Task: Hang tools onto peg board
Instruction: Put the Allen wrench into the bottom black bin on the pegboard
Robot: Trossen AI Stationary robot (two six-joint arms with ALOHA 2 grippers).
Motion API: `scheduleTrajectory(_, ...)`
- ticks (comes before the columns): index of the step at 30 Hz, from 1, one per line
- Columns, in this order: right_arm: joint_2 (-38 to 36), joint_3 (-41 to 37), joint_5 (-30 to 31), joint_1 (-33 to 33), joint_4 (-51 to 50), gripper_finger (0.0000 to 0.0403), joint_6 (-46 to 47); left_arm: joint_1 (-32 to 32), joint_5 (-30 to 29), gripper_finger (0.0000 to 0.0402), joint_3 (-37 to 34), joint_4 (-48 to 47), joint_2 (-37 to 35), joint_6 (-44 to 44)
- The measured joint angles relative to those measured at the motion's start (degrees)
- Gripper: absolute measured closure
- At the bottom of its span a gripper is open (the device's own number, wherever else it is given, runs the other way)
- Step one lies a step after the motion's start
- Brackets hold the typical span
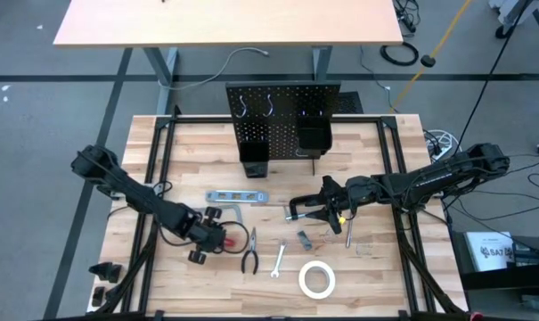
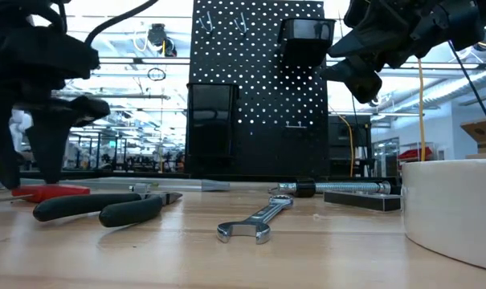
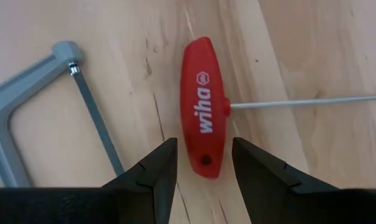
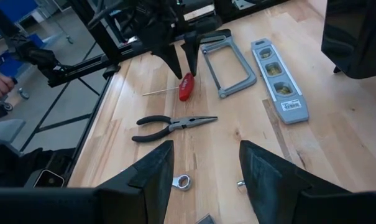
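Left gripper (image 3: 202, 165) down low over the red-handled screwdriver (image 3: 204, 106), fingers (image 3: 155, 171) spread either side of the handle's end, not pinching it. Screwdriver flat on the table (image 1: 189, 143), thin shaft pointing away from the grey hacksaw (image 3: 26, 106) lying just beside it. Right gripper (image 4: 203, 165) up above the table, fingers parted, nothing between them. Below it, pliers (image 4: 172, 127) and wrench (image 2: 255, 221) flat on the wood, silver level (image 4: 278, 79) beside the hacksaw. White tape roll (image 1: 316, 279) near the front edge. Peg board (image 1: 282, 116) upright at the back, hooks bare.
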Motion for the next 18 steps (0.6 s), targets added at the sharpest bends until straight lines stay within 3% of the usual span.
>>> scheduleTrajectory(18,0.0,0.0,0.0,0.0,0.0,0.0227,-0.2,-0.2,-1.9,0.0244,0.1,3.5,4.7,6.2)
